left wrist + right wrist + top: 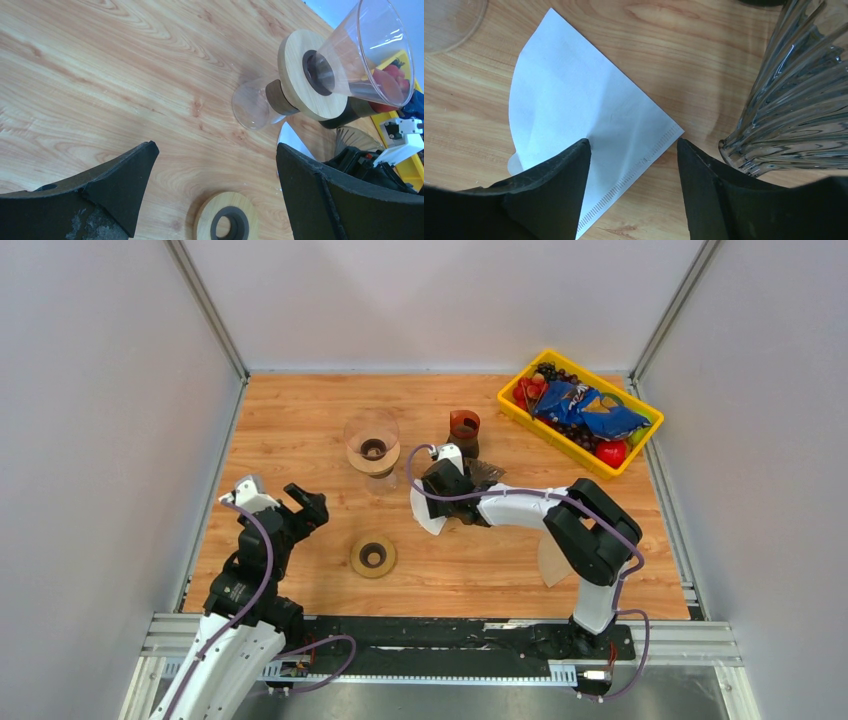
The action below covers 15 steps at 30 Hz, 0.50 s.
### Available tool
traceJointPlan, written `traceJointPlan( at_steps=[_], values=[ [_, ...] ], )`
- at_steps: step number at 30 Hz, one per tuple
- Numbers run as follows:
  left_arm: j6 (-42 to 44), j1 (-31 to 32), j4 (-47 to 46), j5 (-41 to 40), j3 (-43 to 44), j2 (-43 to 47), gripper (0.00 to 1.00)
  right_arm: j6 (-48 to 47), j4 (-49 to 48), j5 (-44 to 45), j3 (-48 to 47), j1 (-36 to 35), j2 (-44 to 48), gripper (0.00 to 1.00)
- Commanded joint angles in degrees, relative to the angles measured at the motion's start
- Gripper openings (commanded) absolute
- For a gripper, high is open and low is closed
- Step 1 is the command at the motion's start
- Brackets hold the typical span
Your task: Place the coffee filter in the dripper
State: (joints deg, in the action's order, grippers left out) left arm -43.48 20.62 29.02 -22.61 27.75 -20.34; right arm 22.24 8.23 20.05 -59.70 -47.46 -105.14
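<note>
**Q:** Where's the coffee filter (574, 105)?
**A:** Flat on the table (684, 30), directly beneath the right gripper (633, 146), whose wide-open jaws hold nothing; the ribbed glass dripper (794, 100) stands just right of it.
**Q:** The risk?
**A:** Closing on flat paper may crumple or miss it.

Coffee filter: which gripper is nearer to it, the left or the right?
Right. The right gripper hangs open directly over the coffee filter, which lies flat. The left gripper, also open, stands well off to the filter's left.
</note>
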Motion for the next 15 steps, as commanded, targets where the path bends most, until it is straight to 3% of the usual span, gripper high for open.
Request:
traceJointPlan(
  at_steps=[1, 15],
  values=[
    [-0.7, 0.1, 0.2, -1.5, -0.2, -0.1, 1.00, 0.6, 0.6, -0.4, 1.5, -0.4, -1.5, 0.61],
    [-0.8, 0.2, 0.8, -2.0, -0.1, 1.6, 1.00, 3.4, 0.6, -2.5, 3.0, -0.4, -0.6, 0.23]
  ],
)
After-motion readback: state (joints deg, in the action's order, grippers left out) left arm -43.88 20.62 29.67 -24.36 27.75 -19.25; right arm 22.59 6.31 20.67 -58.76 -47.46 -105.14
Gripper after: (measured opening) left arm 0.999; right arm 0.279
